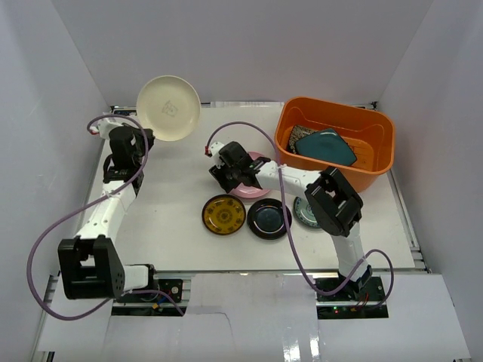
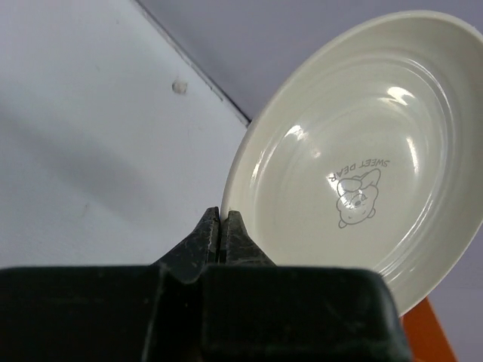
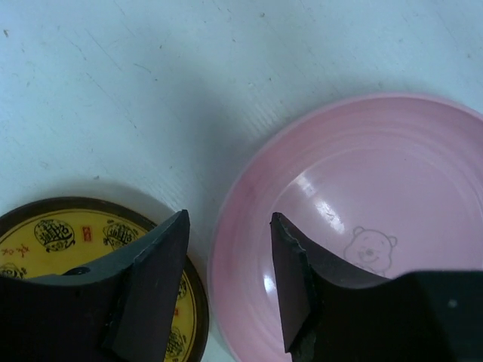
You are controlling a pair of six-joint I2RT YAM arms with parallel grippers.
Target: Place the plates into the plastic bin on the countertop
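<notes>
My left gripper (image 1: 145,140) (image 2: 221,219) is shut on the rim of the round cream plate (image 1: 168,107) (image 2: 362,151), held tilted above the back left of the countertop (image 1: 173,211). Over the middle, my right gripper (image 1: 230,170) (image 3: 230,226) is open. Its jaws straddle the left rim of the pink plate (image 1: 255,187) (image 3: 362,196), one finger inside the plate and one outside. The yellow-brown plate (image 1: 223,214) (image 3: 45,241) and the glossy black plate (image 1: 269,219) lie in front. The blue-green plate (image 1: 303,214) is partly hidden by the right arm. The orange plastic bin (image 1: 332,105) holds the teal plate (image 1: 329,146) and the dark floral plate (image 1: 296,134).
White walls close in the countertop at the back and on both sides. Purple cables loop from both arms, the right arm's cable (image 1: 290,226) running over the black plate's right edge.
</notes>
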